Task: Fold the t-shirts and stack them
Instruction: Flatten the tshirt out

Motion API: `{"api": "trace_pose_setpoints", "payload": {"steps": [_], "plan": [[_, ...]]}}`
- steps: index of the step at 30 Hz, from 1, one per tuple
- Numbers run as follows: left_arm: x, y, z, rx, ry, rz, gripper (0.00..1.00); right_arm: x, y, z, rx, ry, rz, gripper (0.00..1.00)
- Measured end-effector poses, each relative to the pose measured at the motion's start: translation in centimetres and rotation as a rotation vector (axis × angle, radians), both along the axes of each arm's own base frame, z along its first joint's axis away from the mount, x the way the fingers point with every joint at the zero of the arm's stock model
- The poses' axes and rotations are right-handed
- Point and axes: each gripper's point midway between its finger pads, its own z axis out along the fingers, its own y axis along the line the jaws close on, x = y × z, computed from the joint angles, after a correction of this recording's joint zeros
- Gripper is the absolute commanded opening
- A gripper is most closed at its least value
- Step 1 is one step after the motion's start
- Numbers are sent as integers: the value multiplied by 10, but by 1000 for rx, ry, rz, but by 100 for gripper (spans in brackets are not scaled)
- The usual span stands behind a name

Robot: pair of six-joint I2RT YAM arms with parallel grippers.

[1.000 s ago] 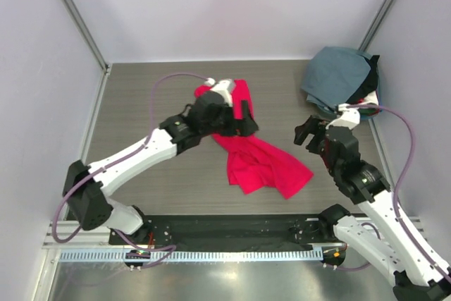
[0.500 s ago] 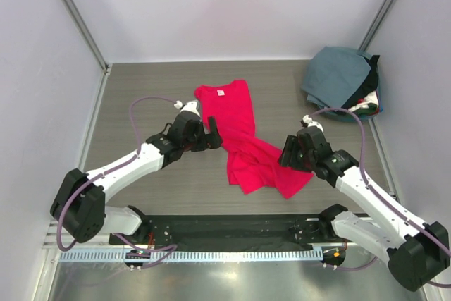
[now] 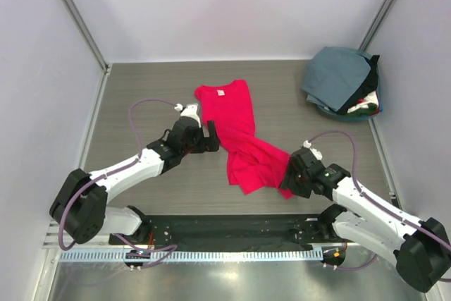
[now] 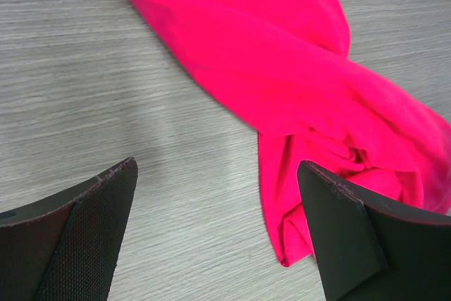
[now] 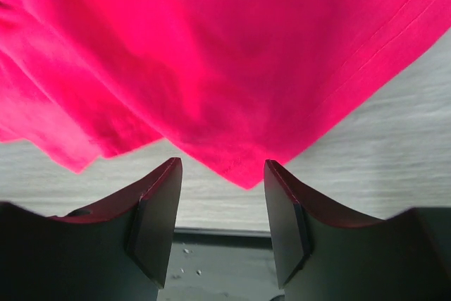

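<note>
The grey wood-grain table (image 3: 141, 96) carries the red t-shirt (image 3: 236, 125) near its middle. A second ago the left arm covered the shirt's far half; now that half lies uncovered and flat, collar toward the back wall with a pale label showing. The near half is unchanged: twisted to the right at the waist, bunched into folds, its hem spread toward the front right.

The pile of t-shirts (image 3: 338, 79) sits in the back right corner as before, slate grey-blue on top, with dark, white and red edges poking out below.

The left gripper (image 4: 217, 170) has drawn back off the collar and now hangs over bare table just beside the shirt's left edge, jaws spread wide and empty.

The right gripper (image 5: 220, 167) has swung from beside the pile to the shirt's near right corner. Its jaws have narrowed but remain apart, the hem's pointed corner just at the gap. It is hard to tell whether the tips touch the cloth.
</note>
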Motion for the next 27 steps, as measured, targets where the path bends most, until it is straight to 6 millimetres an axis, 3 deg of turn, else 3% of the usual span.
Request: {"api": "trace_pose_setpoints", "payload": {"steps": [12,20,24,26,27], "plan": [[3,-2,15,-34,-51,-1,96,-32,12,-17,-111,62,87,53],[3,-4,17,-47,-55,-11,95,-18,5,-18,-205,19,29,45],[2,-6,18,-51,-54,-17,95,-9,3,-12,-200,-33,-4,22],[2,-6,17,-53,-52,-19,95,-8,2,-13,-208,-39,-9,1],[2,-6,18,-54,-54,-19,95,-7,2,-13,-210,-41,-11,1]]}}
